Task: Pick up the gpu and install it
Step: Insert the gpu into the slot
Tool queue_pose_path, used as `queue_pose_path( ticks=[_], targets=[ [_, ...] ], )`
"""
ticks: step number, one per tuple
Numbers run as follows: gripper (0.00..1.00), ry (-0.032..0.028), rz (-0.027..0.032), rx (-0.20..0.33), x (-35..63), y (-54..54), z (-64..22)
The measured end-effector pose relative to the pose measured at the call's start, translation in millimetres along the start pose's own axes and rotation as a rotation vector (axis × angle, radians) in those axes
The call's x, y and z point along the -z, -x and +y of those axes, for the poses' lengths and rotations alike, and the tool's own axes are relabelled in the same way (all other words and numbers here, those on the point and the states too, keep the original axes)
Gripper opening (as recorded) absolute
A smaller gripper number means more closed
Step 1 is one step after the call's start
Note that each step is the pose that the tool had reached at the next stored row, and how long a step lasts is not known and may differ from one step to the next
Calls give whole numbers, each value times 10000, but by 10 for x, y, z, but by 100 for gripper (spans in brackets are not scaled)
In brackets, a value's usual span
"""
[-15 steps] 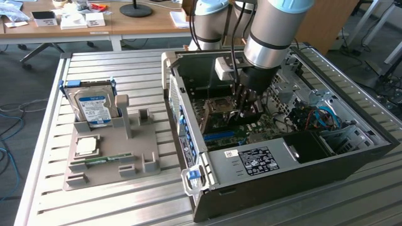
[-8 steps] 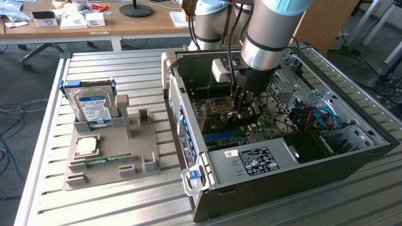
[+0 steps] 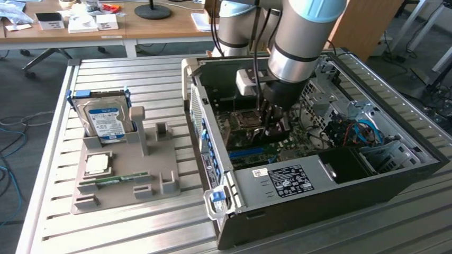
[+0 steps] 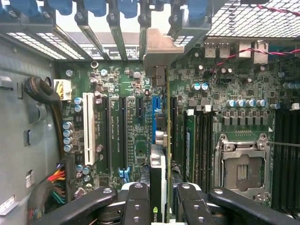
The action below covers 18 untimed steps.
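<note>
While my hand [image 4: 161, 202] gripped the gpu [image 4: 159, 164] edge-on inside the case [image 3: 318, 203], its long axis ran parallel to the slots [image 4: 123, 131] beneath.

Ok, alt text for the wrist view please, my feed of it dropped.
The gripper is closed on the gpu, held edge-on over the expansion slots of the motherboard, its silvery bracket by the rear slot covers. An empty CPU socket lies to one side; whether the card is seated cannot be told.

gpu [image 4: 158, 159] in tool [image 4: 161, 190] inside case [image 3: 318, 201], over motherboard [image 4: 126, 84], tray [image 3: 120, 182] with hard drive [image 3: 105, 120] at exterior view's left
</note>
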<state>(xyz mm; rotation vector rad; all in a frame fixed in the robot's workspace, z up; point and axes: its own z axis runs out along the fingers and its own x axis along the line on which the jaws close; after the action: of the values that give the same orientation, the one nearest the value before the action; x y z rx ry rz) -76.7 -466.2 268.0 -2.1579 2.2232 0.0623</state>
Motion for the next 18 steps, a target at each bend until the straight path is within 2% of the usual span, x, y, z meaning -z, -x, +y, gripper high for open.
queue_pose_path(
  ticks=[18],
  targets=[
    [27,0,-1,2,-6,-20,119]
  ],
)
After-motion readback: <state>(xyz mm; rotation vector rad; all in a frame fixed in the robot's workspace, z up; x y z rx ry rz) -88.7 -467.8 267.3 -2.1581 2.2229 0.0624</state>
